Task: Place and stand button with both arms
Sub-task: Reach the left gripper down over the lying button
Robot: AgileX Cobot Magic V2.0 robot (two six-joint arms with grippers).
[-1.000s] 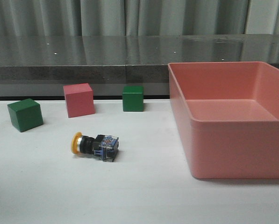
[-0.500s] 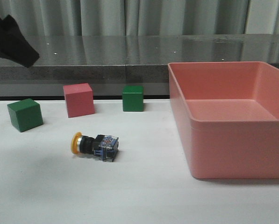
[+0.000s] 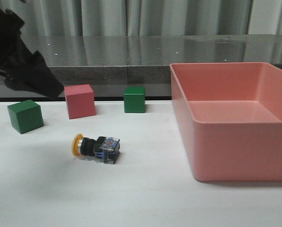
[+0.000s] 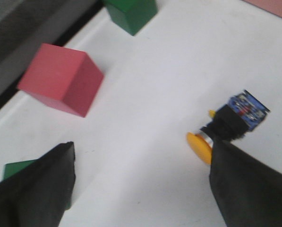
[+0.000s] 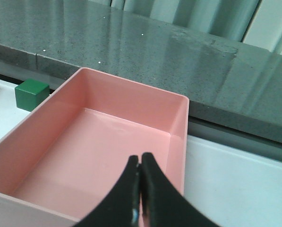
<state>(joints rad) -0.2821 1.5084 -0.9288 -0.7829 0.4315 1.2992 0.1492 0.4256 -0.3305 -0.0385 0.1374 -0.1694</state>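
Compared with half a second ago, the left arm (image 3: 20, 59) has come further into the front view from the upper left corner, lower and more toward the middle; a second ago it was not in that view at all. Its black bulk now hangs above the left green cube (image 3: 25, 116) and just left of the pink cube (image 3: 80, 101). Nothing on the tabletop (image 3: 141, 198) has shifted.

The left pincer (image 4: 141, 179) is spread wide apart, its two black fingers (image 4: 34, 189) framing the wrist view with bare tabletop between them, holding nothing. In that view the button (image 4: 226, 125) lies just beside one finger.

The button (image 3: 96, 146) lies on its side on the tabletop, in front of the pink cube and the far green cube (image 3: 134, 99), its yellow cap pointing left and its blue base to the right, well apart from the pink bin (image 3: 230, 118).

The right pincer (image 5: 140, 189) hangs over the pink bin's (image 5: 178, 127) interior, its fingers pressed together with nothing between them.
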